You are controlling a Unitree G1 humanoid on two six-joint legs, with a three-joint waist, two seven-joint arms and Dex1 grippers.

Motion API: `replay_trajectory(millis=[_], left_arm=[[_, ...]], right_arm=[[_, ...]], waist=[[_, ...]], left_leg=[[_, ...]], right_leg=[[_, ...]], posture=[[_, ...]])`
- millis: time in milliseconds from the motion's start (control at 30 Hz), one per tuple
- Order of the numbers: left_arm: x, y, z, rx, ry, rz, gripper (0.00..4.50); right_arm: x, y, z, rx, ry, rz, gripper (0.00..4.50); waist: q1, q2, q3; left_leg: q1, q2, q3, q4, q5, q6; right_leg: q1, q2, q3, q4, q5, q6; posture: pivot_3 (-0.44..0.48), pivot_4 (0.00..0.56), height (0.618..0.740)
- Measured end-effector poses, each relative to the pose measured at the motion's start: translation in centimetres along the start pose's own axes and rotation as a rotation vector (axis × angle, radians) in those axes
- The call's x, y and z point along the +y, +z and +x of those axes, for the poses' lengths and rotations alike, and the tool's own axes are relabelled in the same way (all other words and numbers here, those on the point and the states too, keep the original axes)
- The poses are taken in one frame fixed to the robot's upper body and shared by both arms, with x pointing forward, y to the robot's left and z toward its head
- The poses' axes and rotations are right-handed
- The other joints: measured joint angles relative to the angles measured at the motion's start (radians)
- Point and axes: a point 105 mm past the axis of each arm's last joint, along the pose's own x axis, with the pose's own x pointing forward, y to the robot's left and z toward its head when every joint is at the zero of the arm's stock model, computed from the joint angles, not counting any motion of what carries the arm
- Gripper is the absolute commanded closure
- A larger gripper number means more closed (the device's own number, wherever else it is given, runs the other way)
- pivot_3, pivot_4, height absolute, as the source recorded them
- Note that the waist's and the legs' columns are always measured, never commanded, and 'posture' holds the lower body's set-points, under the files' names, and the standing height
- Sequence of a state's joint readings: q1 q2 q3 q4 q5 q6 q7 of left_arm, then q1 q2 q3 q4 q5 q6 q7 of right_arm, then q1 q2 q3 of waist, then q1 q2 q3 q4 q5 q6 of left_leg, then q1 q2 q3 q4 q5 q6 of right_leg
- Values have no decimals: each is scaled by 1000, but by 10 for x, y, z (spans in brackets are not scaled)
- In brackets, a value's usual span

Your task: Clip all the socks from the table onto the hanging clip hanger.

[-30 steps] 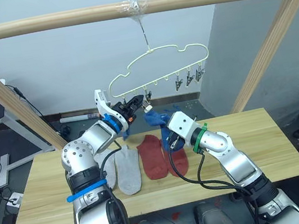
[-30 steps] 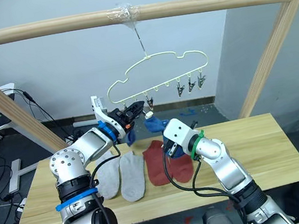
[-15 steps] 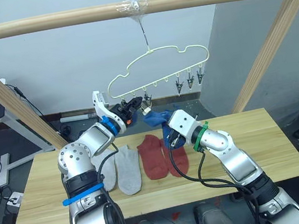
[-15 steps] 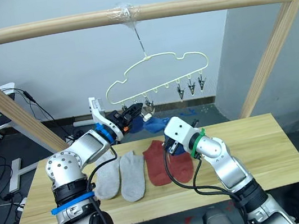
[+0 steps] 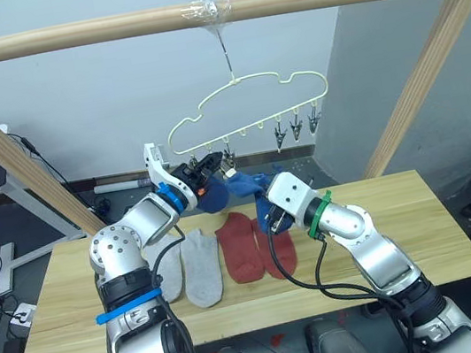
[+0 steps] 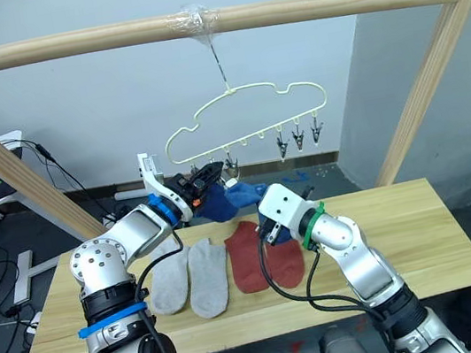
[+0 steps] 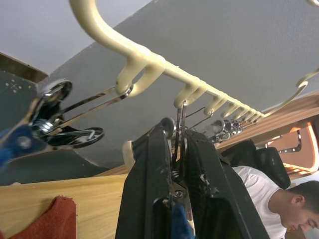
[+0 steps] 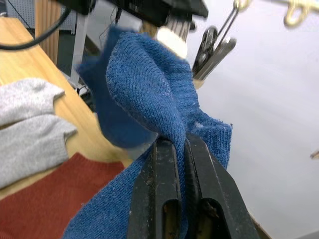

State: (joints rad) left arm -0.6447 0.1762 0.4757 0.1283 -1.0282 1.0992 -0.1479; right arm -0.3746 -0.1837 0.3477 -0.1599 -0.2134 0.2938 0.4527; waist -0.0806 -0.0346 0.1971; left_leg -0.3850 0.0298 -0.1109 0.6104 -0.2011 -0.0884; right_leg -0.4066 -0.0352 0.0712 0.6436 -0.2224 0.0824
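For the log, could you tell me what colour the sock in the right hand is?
Blue sock, clearest in the right wrist view.

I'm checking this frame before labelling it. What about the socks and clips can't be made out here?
- Second blue sock: the blue bundle bunches between the grippers in the head views, so one sock or two is unclear.
- Blue sock's toe end: cut off by the right wrist view's edge, behind the right gripper.
- Clip mouth: covered by the left gripper fingers, so whether it bites cloth is unclear.
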Motion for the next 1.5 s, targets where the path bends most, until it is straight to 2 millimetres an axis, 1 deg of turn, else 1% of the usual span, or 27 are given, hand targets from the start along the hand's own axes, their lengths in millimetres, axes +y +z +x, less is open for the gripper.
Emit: replay_trajectory(millis=[67,367,500,567,600,633,833,900,967,1033,1133,1233,1267,1333,1367,1433,1467,1500], left_arm=[[-1,-1,1,8,-6,1,4374],[-3,-2,0,17,-17,12,4374],[-7,-3,0,18,-28,30,4374],[-7,-3,-1,17,-28,40,3635],[-7,-3,-2,16,-25,44,3424],[-6,-3,-3,16,-21,44,3016],[-5,-4,-4,19,-27,37,1116],[-4,-3,-6,17,-17,42,527],[-1,-2,-11,16,-6,47,47],[0,-1,-18,17,2,67,47],[2,-5,-45,73,42,169,47],[-11,-10,-57,117,-1,210,47],[-15,-10,-59,121,-17,222,47],[-21,-7,-66,145,-23,269,47],[-22,-3,-71,150,-8,304,0],[-21,6,-76,134,29,372,0],[-19,9,-78,120,53,412,0],[-16,7,-79,123,77,457,0]], right_arm=[[1,3,3,-10,-3,11,4473],[-1,2,4,-2,-16,29,4473],[-2,5,11,-7,-15,33,4473],[-1,4,12,-8,-12,38,4500],[-1,4,12,-8,-12,38,4500],[-1,4,13,-7,-11,38,4500],[-2,4,13,-10,-11,35,4500],[-2,4,13,-9,-7,32,4500],[-2,3,13,-10,-3,37,4500],[0,3,14,-12,2,55,4500],[4,-6,19,-3,5,156,4500],[7,-17,22,26,6,220,4500],[8,-17,24,24,12,236,4500],[10,-11,31,3,24,287,4500],[10,-8,34,-9,27,321,3947],[10,-5,38,-13,48,372,3426],[12,-6,39,-7,62,393,3011],[15,-7,39,-1,82,425,2637]], waist=[[0,0,0],[0,0,0],[0,0,0],[0,0,0],[1,0,0],[1,0,0],[3,0,0],[3,0,0],[2,0,0],[1,0,0],[-5,0,0],[5,0,1],[9,0,1],[15,-1,1],[15,-1,1],[19,0,1],[23,0,1],[25,0,1]], left_leg=[[0,0,0,0,0,0],[0,0,0,0,0,0],[0,0,0,-1,0,0],[-1,0,0,-1,0,0],[-1,0,0,-1,0,0],[-1,0,0,-1,0,0],[-2,0,0,-1,0,0],[-2,0,0,-1,0,0],[-2,0,0,-2,0,0],[-2,0,0,-2,0,0],[-3,1,0,-4,0,0],[-6,1,-1,-3,0,0],[-6,1,-1,-2,0,0],[-7,1,-1,-2,0,0],[-7,1,-1,-2,0,0],[-7,1,-1,-3,0,0],[-7,1,-1,-3,0,0],[-8,1,-1,-3,0,0]], right_leg=[[0,0,0,0,0,0],[0,0,0,0,0,0],[0,0,0,0,0,0],[-1,0,0,0,0,-1],[-1,0,0,-1,0,-1],[-1,0,0,-1,0,-1],[-2,0,0,-1,-1,-1],[-2,0,0,-1,-1,-1],[-2,0,0,-1,-1,-1],[-3,0,0,-1,-1,-1],[-4,0,0,0,-2,-2],[-6,0,-1,0,-2,-2],[-6,0,-1,0,-2,-2],[-7,0,-1,0,-2,-2],[-8,0,-1,1,-2,-2],[-8,0,-1,1,-2,-2],[-9,0,-1,1,-2,-3],[-9,0,-1,0,-2,-3]], posture=[[-7,130,740],[0,137,740],[0,137,740],[6,142,740],[6,142,740],[6,142,740],[10,153,740],[10,153,740],[4,154,740],[4,154,740],[5,158,740],[11,158,740],[29,158,740],[45,154,740],[45,154,740],[61,153,740],[61,153,740],[66,152,740]])
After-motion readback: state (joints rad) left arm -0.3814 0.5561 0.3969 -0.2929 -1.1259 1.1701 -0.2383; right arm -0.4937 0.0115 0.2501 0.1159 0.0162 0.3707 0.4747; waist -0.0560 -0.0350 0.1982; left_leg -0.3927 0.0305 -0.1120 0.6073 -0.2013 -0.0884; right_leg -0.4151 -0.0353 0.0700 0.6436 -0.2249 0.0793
